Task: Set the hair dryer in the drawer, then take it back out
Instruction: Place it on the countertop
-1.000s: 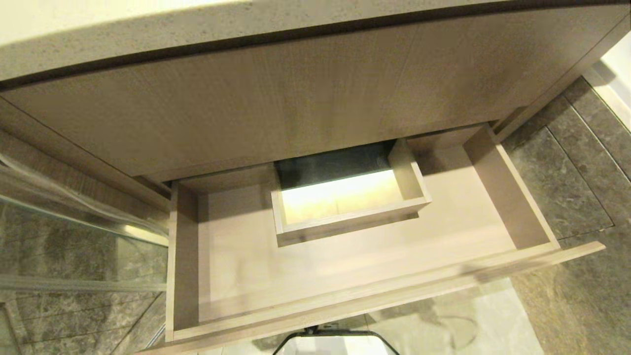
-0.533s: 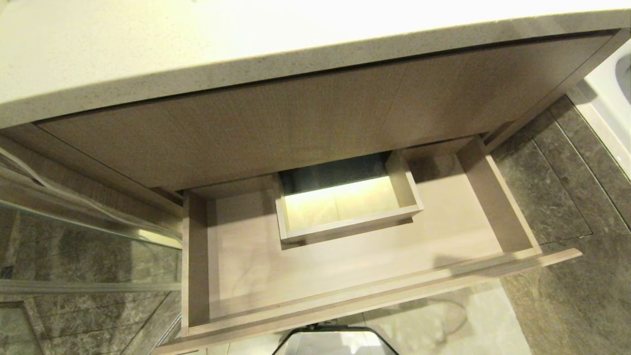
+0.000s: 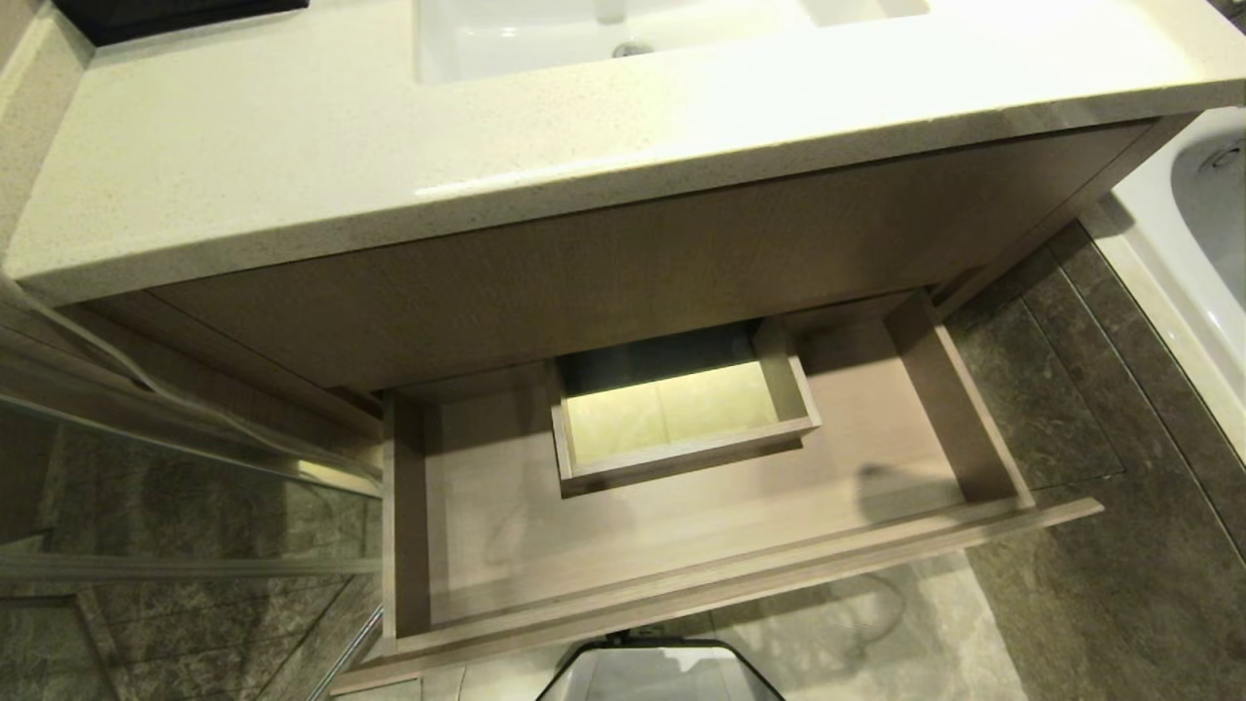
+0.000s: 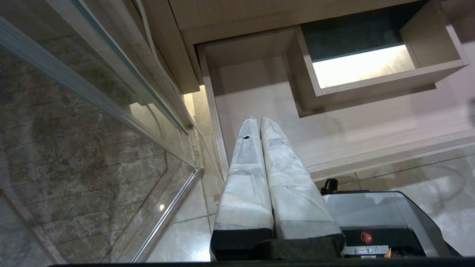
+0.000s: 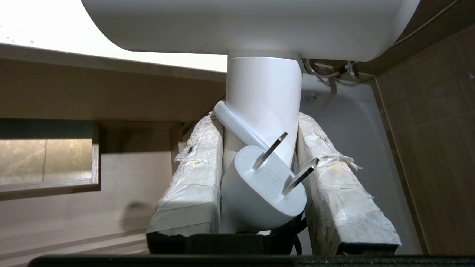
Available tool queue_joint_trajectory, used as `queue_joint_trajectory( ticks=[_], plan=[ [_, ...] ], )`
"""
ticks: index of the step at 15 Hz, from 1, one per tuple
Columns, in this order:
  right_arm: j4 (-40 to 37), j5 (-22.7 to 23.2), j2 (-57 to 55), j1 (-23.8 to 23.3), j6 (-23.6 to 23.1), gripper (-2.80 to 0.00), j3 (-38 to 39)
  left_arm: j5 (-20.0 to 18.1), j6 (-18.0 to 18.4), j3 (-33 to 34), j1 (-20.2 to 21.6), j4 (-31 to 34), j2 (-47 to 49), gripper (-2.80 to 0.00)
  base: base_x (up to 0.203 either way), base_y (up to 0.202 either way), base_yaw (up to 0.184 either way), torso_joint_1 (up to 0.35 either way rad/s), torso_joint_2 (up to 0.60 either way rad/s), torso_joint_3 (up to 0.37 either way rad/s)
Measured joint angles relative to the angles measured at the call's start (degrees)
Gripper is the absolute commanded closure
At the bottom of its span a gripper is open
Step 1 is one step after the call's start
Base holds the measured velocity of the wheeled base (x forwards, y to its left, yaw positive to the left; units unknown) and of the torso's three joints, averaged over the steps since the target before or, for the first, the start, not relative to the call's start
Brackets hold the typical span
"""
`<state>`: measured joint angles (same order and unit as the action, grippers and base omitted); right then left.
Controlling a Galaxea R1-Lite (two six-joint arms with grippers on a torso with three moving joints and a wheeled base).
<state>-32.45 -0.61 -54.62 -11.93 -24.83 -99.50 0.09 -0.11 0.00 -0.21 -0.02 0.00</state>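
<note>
The wide tan drawer [image 3: 740, 574] stands pulled out under the vanity, and nothing lies on its floor. My right gripper [image 5: 259, 118] is shut on the upright handle of the white hair dryer [image 5: 261, 89]. The fat barrel fills the space above the fingers. Its white plug [image 5: 259, 193] with two metal prongs rests between the padded fingers [image 5: 193, 167]. The dryer hangs near the drawer's right end, outside the head view. My left gripper [image 4: 256, 118] is shut on nothing, parked over the drawer's left front corner [image 4: 222, 155].
A small open-bottomed box [image 3: 681, 458] sits at the back middle of the drawer. Above are the pale counter [image 3: 389, 166] and sink [image 3: 584, 29]. A glass shower panel [image 3: 175, 545] stands left, a white bathtub [image 3: 1197, 224] right, my base [image 3: 662, 672] below.
The head camera has risen, so the counter top and sink have come into view and the drawer sits lower and smaller. The drawer itself has not moved.
</note>
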Motion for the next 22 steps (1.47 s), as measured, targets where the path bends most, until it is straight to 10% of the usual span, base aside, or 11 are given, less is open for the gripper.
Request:
queue_joint_trajectory(
  ticks=[22],
  plan=[
    [-8.14,4.52,-12.44,2.86,0.45,0.00,-4.35,-0.02,-0.05,0.00,0.05,-0.05,0.00,0.00,0.000,0.000,0.000,0.227,-0.05,0.170]
  ],
)
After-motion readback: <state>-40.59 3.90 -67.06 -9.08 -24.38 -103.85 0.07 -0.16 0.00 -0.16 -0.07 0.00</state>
